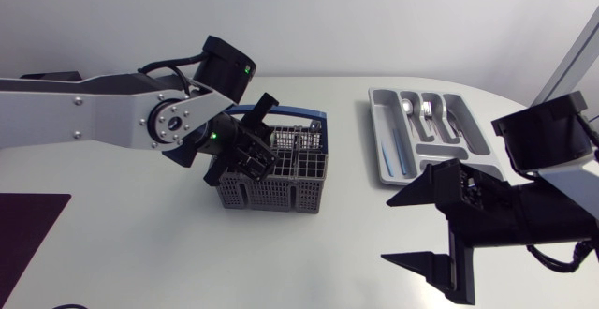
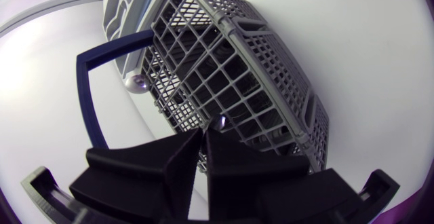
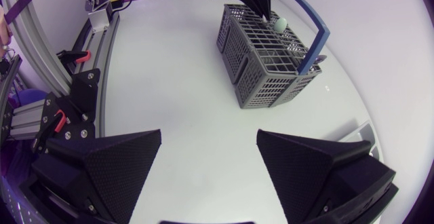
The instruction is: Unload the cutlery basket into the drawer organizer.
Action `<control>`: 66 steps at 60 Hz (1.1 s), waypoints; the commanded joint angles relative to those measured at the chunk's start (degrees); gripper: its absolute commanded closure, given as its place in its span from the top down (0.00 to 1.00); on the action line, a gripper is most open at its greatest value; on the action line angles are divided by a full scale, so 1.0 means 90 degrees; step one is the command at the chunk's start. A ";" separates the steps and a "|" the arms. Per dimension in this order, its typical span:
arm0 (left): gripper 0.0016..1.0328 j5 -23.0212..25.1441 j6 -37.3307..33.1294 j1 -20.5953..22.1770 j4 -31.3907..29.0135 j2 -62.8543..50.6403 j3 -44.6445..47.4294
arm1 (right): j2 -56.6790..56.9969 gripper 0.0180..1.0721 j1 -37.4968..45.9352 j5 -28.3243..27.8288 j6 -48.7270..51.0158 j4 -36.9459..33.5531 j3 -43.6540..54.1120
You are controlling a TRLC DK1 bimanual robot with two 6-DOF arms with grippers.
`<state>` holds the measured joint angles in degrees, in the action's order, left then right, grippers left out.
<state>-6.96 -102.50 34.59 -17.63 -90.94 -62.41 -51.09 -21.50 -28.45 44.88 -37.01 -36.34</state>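
Now left claw [image 2: 202, 134] sits pinched closed at the basket [image 2: 258, 68], blue handle [image 2: 87, 95] alongside; right claw [image 3: 209, 139] gapes empty near organizer [image 1: 378, 140].

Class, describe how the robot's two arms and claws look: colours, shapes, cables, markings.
Left arm: silver-grey links, black joints, a round bolted silver cap, green lights, looping black cable. Right arm: boxy black housing near its claw. Left claw and right claw: matte black, two broad wedge fingers each; the right's pads are finely dimpled.
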 commanded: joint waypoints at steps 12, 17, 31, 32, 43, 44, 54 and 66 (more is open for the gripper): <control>0.11 -0.0076 -0.0213 0.0044 0.0015 -0.0101 -0.0067 | 0.0101 0.96 -0.0141 0.0016 -0.0251 0.0089 0.0112; 0.10 -0.0076 -0.0164 0.0024 0.0045 -0.0013 -0.0028 | 0.0140 0.96 -0.0151 0.0026 -0.0280 0.0080 0.0131; 0.10 0.0158 0.0168 -0.0025 0.0103 0.0377 0.0040 | 0.0237 0.96 -0.0385 0.0153 -0.0426 0.0099 0.0209; 0.10 0.0188 0.0178 -0.0035 0.0103 0.0397 0.0040 | 0.0257 0.96 -0.0404 0.0163 -0.0436 0.0099 0.0209; 0.10 0.0197 0.0188 -0.0064 0.0172 0.0680 0.0216 | 0.0413 0.96 -0.0766 0.0358 -0.0719 0.0099 0.0219; 0.10 0.0197 0.0188 -0.0064 0.0181 0.0690 0.0226 | 0.0433 0.96 -0.0805 0.0378 -0.0729 0.0109 0.0229; 0.10 0.0197 0.0197 -0.0044 0.0308 0.0915 0.0323 | 0.0530 0.96 -0.1303 0.0768 -0.1198 0.0480 0.0229; 0.10 0.0197 0.0285 -0.0025 0.0425 0.1139 0.0431 | 0.0237 0.96 -0.1508 0.1178 -0.1764 0.1222 0.0180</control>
<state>-5.82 -100.47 34.52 -14.61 -82.39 -59.99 -47.27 -34.89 -18.79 32.34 -27.86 -35.88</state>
